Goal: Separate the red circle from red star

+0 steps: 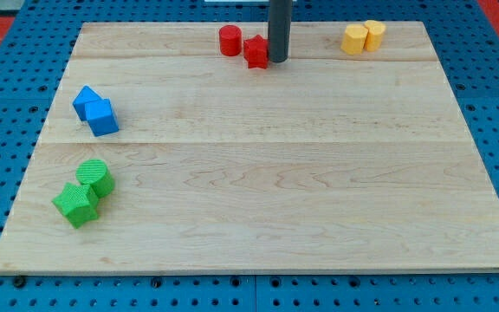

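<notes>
Eight small blocks sit in four pairs on a pale wooden board [258,173], which lies on a blue perforated surface [7,104]. Near the view's top, slightly left of centre, the red circle [230,41] stands just left of the red star [255,51], the two very close or touching (the gap is too small to judge). My tip [278,60] rests on the board right against the star's right side, the dark rod rising straight up out of the view; it is a bare rod, so it grasps nothing. At the view's top right, two yellow blocks [361,36] stand pressed together, one rounded, the other angular. On the view's left, two blue blocks [95,110] touch each other, one roughly cube-shaped. Lower left, a green cylinder [95,178] leans against a green angular block [76,204]. No writing, label or brand mark can be read anywhere.
</notes>
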`<act>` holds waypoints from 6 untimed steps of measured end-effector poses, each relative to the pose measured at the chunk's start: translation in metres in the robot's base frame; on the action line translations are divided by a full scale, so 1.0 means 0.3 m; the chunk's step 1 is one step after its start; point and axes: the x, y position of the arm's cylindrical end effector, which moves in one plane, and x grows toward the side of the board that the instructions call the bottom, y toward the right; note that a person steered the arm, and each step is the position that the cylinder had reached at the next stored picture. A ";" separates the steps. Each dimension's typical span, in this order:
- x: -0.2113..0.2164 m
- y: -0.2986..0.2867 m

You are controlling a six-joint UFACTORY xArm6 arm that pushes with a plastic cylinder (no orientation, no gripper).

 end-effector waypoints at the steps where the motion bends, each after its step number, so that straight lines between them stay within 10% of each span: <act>1: 0.000 0.002; 4: -0.121 -0.034; 6: -0.161 -0.456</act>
